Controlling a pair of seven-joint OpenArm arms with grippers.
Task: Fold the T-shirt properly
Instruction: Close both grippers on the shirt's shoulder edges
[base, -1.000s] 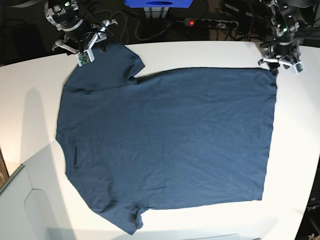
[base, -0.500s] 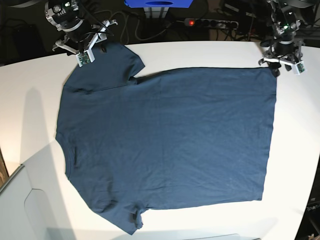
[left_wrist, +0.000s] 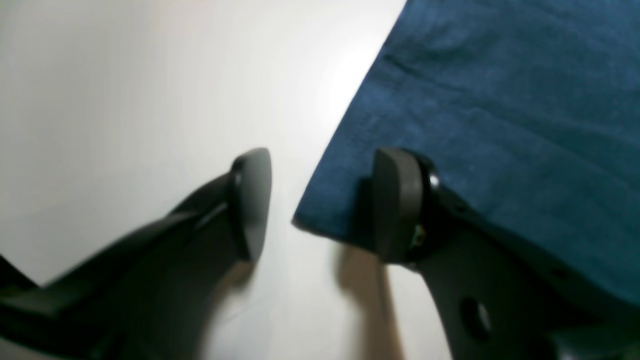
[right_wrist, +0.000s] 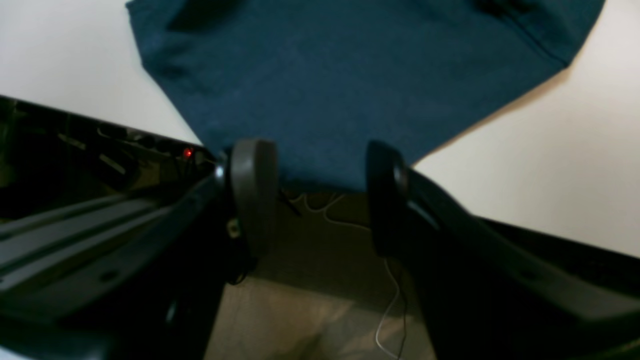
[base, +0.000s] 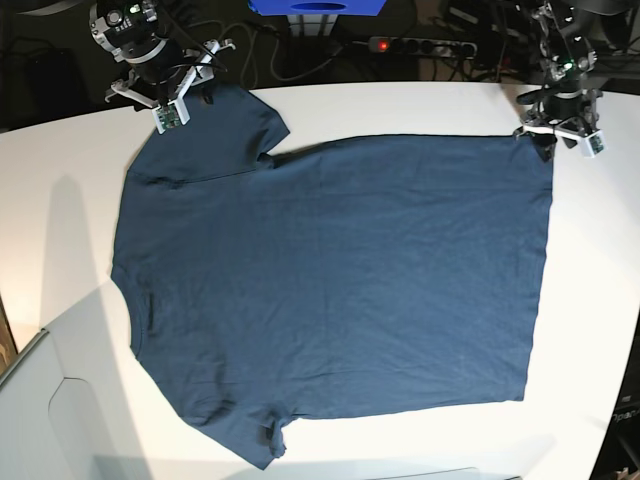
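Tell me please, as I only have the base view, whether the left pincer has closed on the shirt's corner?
Observer: No. In the left wrist view the left pincer is open, with the T-shirt corner lying between its fingers.
Operator: Is either finger over the fabric?
Observer: Yes, one finger sits over the cloth; the other is over the bare table.
Operator: And the right pincer?
Observer: The right pincer is open too, its fingers astride the sleeve's edge at the table's rim.
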